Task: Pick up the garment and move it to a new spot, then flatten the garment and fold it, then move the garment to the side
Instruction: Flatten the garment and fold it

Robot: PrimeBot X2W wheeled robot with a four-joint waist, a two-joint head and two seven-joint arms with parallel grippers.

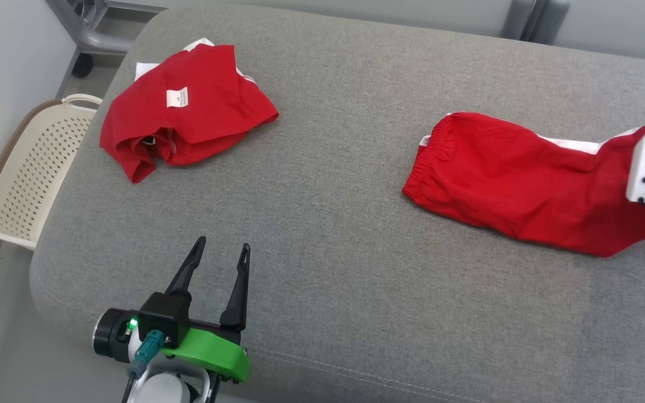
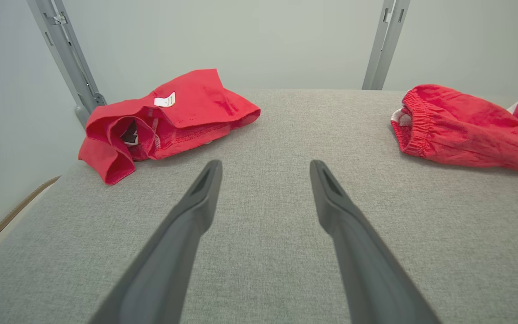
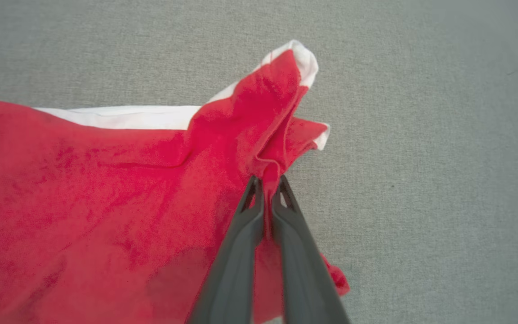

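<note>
I read my right tool (image 3: 268, 181) as clamped tight on a raised fold of the red garment (image 1: 513, 179), which lies at the right edge of the grey padded desk (image 1: 328, 268), waistband toward the centre. My left tool (image 1: 224, 243) hangs spread wide and empty over the near-left corner. A second red garment (image 1: 188, 112) sits crumpled near the far-left corner.

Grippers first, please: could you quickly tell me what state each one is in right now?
Left gripper: open, holding nothing.
Right gripper: closed on a bunched edge of the red garment.
</note>
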